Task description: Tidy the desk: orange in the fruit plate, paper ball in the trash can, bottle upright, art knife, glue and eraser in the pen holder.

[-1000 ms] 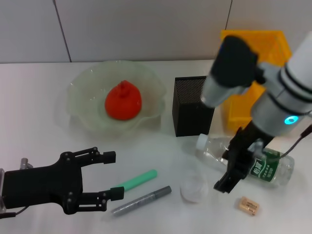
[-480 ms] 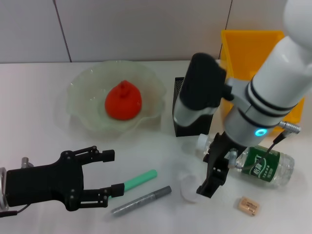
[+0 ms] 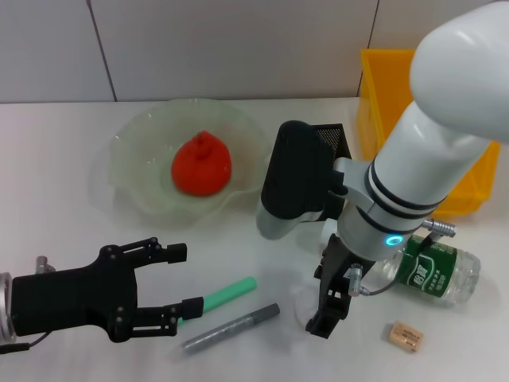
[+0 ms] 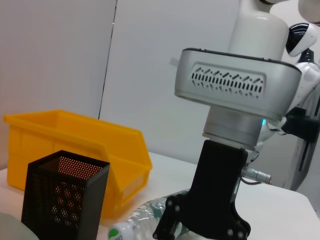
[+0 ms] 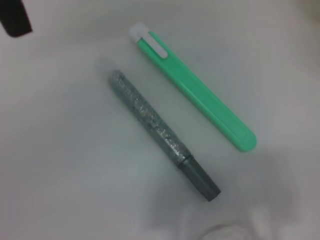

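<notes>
The right hand (image 3: 328,306) hangs low over the counter (image 3: 56,167), just beside the lying bottle (image 3: 421,270); can't tell if it's open or closed. The left hand (image 3: 171,290) sits wide open, holding nothing, next to the green knife (image 3: 227,294) and grey glue stick (image 3: 231,327). The orange (image 3: 201,165) is already in the plate (image 3: 135,147).

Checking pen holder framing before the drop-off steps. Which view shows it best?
Left wrist view: the pen holder stands unobstructed, mesh walls and open top clear, in front of the trash can. Head view shows only its upper rim and part of a wall; the right arm covers the rest. Right wrist view doesn't show it.
</notes>
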